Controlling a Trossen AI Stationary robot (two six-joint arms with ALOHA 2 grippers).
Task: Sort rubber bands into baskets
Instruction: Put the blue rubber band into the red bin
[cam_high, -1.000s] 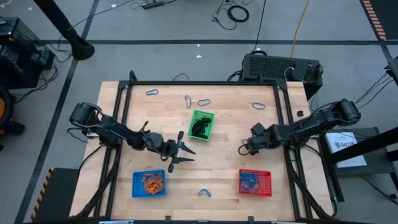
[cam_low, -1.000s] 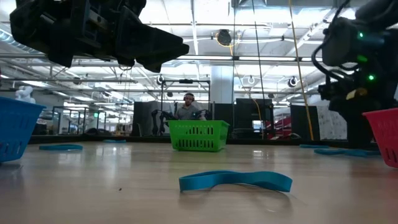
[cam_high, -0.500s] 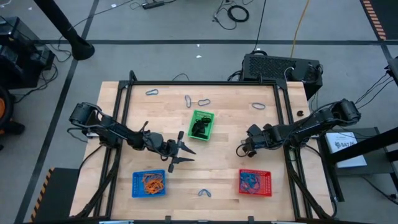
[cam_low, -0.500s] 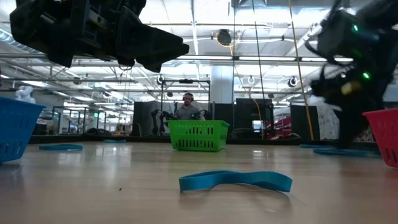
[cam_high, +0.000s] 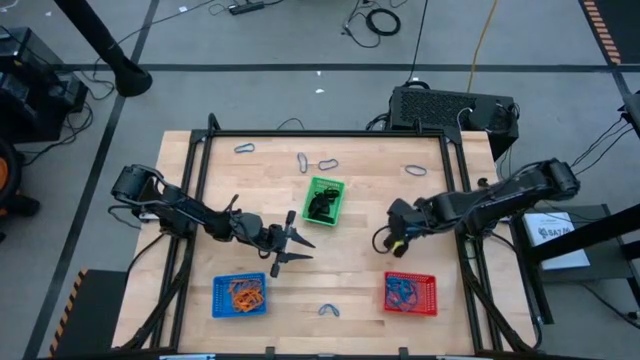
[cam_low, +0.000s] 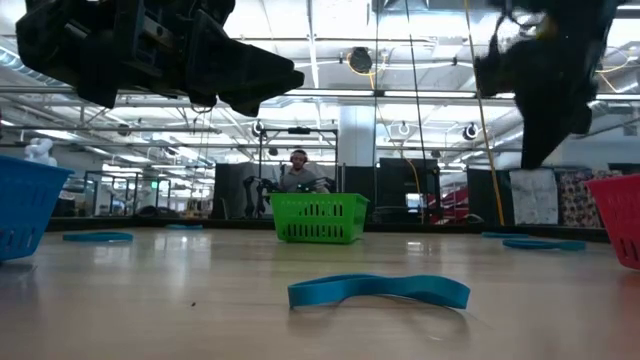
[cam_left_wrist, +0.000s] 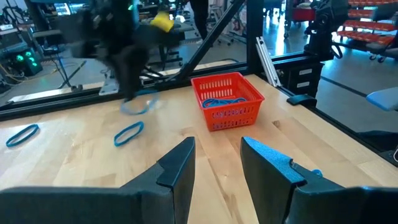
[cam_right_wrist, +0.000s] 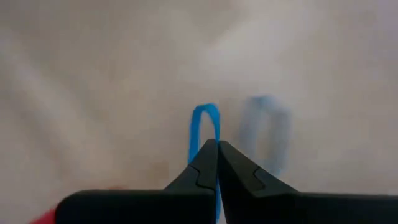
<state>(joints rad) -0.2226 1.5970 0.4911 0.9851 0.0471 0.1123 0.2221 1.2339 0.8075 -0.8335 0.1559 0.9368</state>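
The right gripper (cam_right_wrist: 216, 149) has its fingers pinched together on a blue rubber band (cam_right_wrist: 205, 127), whose loop pokes out past the tips; a second blue band (cam_right_wrist: 266, 124) shows blurred just beside it, lying on the table. From overhead the gripper (cam_high: 385, 241) hangs over the wood at about three o'clock from the table's centre, a basket's length toward twelve o'clock from the red basket (cam_high: 410, 293), which already holds blue bands. So I judge the pick is made and the carry is in hand: next it wants a short swing toward six o'clock over the red basket, then a release. The left gripper (cam_high: 297, 240) waits near the centre, fingers apart and empty. I count three baskets: the red one, a blue basket (cam_high: 240, 295) of orange bands at seven o'clock, and a green basket (cam_high: 323, 200) of black bands at the centre. Six loose bands lie on the table: four along the twelve o'clock edge, one at six o'clock (cam_high: 329, 310), one beneath the right gripper.
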